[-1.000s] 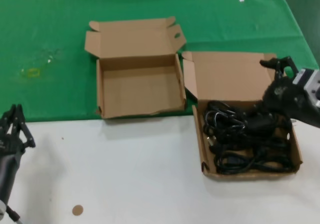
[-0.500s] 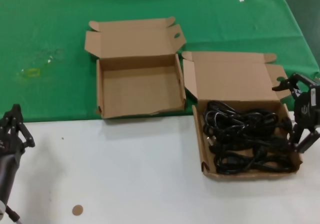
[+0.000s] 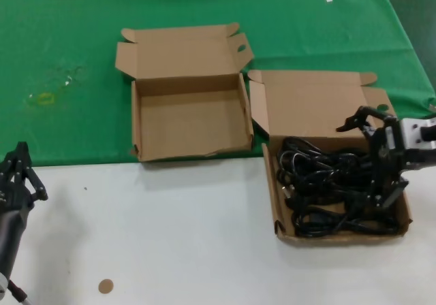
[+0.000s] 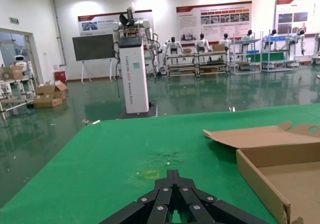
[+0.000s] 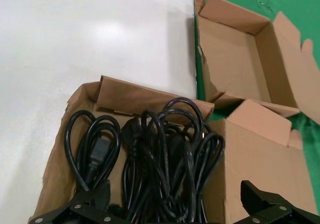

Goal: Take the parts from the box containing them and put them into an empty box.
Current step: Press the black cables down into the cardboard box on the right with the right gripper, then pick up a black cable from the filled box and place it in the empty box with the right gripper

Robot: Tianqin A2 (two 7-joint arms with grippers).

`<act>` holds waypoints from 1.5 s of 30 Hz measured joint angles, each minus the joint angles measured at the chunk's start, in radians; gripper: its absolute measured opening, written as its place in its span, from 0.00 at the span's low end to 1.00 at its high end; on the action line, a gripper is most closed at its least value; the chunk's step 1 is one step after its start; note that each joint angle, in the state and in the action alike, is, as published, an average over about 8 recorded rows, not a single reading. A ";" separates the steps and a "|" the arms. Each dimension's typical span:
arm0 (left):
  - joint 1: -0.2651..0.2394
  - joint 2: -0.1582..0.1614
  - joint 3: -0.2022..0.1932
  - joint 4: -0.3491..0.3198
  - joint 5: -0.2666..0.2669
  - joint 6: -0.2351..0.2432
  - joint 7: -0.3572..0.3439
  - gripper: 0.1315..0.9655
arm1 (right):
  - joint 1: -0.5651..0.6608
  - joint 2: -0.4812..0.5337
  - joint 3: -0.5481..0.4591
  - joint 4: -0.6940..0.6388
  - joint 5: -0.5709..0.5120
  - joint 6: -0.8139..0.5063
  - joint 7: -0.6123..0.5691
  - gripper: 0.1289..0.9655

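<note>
From the head camera, the full box sits at the right on the white table, its lid leaning back over the green cloth. A tangle of black power cords fills it. The right gripper hangs over the box's right side with its fingers spread wide and nothing between them; the lower fingers reach down among the cables. The empty box lies well to the left on the cloth. The left gripper waits at the table's left edge.

The left wrist camera shows the left gripper with fingertips drawn together, holding nothing, and a side wall of the empty box beyond it.

The right wrist camera looks down on the looped cords in the full box, framed by the two parted fingers, with the empty box farther off
</note>
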 joint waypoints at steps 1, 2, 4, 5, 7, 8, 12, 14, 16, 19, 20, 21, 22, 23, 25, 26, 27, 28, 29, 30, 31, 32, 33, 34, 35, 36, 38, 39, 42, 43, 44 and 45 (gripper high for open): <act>0.000 0.000 0.000 0.000 0.000 0.000 0.000 0.01 | 0.003 -0.013 0.002 -0.011 -0.009 -0.003 -0.005 0.96; 0.000 0.000 0.000 0.000 0.000 0.000 0.000 0.01 | 0.006 -0.027 0.004 -0.023 -0.018 -0.006 -0.010 0.95; 0.000 0.000 0.000 0.000 0.000 0.000 0.000 0.01 | 0.012 -0.052 0.007 -0.047 -0.036 -0.013 -0.019 0.94; 0.000 0.000 0.000 0.000 0.000 0.000 0.000 0.01 | 0.015 -0.062 0.008 -0.058 -0.045 -0.016 -0.024 0.94; 0.000 0.000 0.000 0.000 0.000 0.000 0.000 0.01 | 0.021 -0.082 0.010 -0.079 -0.061 -0.023 -0.032 0.94; 0.000 0.000 0.000 0.000 0.000 0.000 0.000 0.01 | 0.024 -0.092 0.010 -0.089 -0.070 -0.027 -0.035 0.93; 0.000 0.000 0.000 0.000 0.000 0.000 0.000 0.01 | 0.034 -0.120 0.012 -0.121 -0.100 -0.040 -0.046 0.86; 0.000 0.000 0.000 0.000 0.000 0.000 0.000 0.01 | 0.038 -0.131 0.013 -0.133 -0.114 -0.045 -0.049 0.82; 0.000 0.000 0.000 0.000 0.000 0.000 0.000 0.01 | 0.041 -0.141 0.016 -0.141 -0.127 -0.050 -0.051 0.80; 0.000 0.000 0.000 0.000 0.000 0.000 0.000 0.01 | 0.043 -0.150 0.020 -0.146 -0.143 -0.055 -0.051 0.72; 0.000 0.000 0.000 0.000 0.000 0.000 0.000 0.01 | 0.043 -0.152 0.022 -0.146 -0.147 -0.057 -0.050 0.69; 0.000 0.000 0.000 0.000 0.000 0.000 0.000 0.01 | 0.042 -0.154 0.024 -0.146 -0.152 -0.058 -0.050 0.66; 0.000 0.000 0.000 0.000 0.000 0.000 0.000 0.01 | 0.042 -0.155 0.026 -0.145 -0.156 -0.060 -0.049 0.63; 0.000 0.000 0.000 0.000 0.000 0.000 0.000 0.01 | 0.041 -0.156 0.028 -0.144 -0.159 -0.061 -0.049 0.60; 0.000 0.000 0.000 0.000 0.000 0.000 0.000 0.01 | 0.039 -0.158 0.031 -0.142 -0.166 -0.064 -0.048 0.58; 0.000 0.000 0.000 0.000 0.000 0.000 0.000 0.01 | 0.038 -0.159 0.033 -0.141 -0.169 -0.066 -0.047 0.54; 0.000 0.000 0.000 0.000 0.000 0.000 0.000 0.01 | 0.037 -0.160 0.035 -0.139 -0.172 -0.067 -0.047 0.51; 0.000 0.000 0.000 0.000 0.000 0.000 0.000 0.01 | 0.037 -0.160 0.037 -0.138 -0.175 -0.068 -0.047 0.48; 0.000 0.000 0.000 0.000 0.000 0.000 0.000 0.01 | 0.036 -0.161 0.039 -0.137 -0.177 -0.069 -0.047 0.45; 0.000 0.000 0.000 0.000 0.000 0.000 0.000 0.01 | 0.035 -0.161 0.041 -0.136 -0.180 -0.070 -0.046 0.41; 0.000 0.000 0.000 0.000 0.000 0.000 0.000 0.01 | 0.034 -0.161 0.043 -0.134 -0.182 -0.072 -0.046 0.38; 0.000 0.000 0.000 0.000 0.000 0.000 0.000 0.01 | 0.033 -0.160 0.045 -0.132 -0.184 -0.073 -0.045 0.35; 0.000 0.000 0.000 0.000 0.000 0.000 0.000 0.01 | 0.032 -0.159 0.046 -0.130 -0.186 -0.075 -0.044 0.32; 0.000 0.000 0.000 0.000 0.000 0.000 0.000 0.01 | 0.031 -0.158 0.048 -0.127 -0.188 -0.077 -0.043 0.32; 0.000 0.000 0.000 0.000 0.000 0.000 0.000 0.01 | 0.030 -0.157 0.050 -0.123 -0.190 -0.079 -0.041 0.32; 0.000 0.000 0.000 0.000 0.000 0.000 0.000 0.01 | 0.029 -0.155 0.052 -0.120 -0.192 -0.081 -0.039 0.32; 0.000 0.000 0.000 0.000 0.000 0.000 0.000 0.01 | 0.028 -0.151 0.056 -0.111 -0.194 -0.088 -0.035 0.30; 0.000 0.000 0.000 0.000 0.000 0.000 0.000 0.01 | 0.028 -0.149 0.057 -0.107 -0.196 -0.091 -0.032 0.28; 0.000 0.000 0.000 0.000 0.000 0.000 0.000 0.01 | 0.031 -0.142 0.063 -0.093 -0.198 -0.104 -0.022 0.21; 0.000 0.000 0.000 0.000 0.000 0.000 0.000 0.01 | 0.033 -0.140 0.065 -0.089 -0.199 -0.109 -0.019 0.19; 0.000 0.000 0.000 0.000 0.000 0.000 0.000 0.01 | 0.035 -0.138 0.067 -0.084 -0.200 -0.114 -0.015 0.17; 0.000 0.000 0.000 0.000 0.000 0.000 0.000 0.01 | 0.039 -0.135 0.068 -0.080 -0.200 -0.120 -0.012 0.15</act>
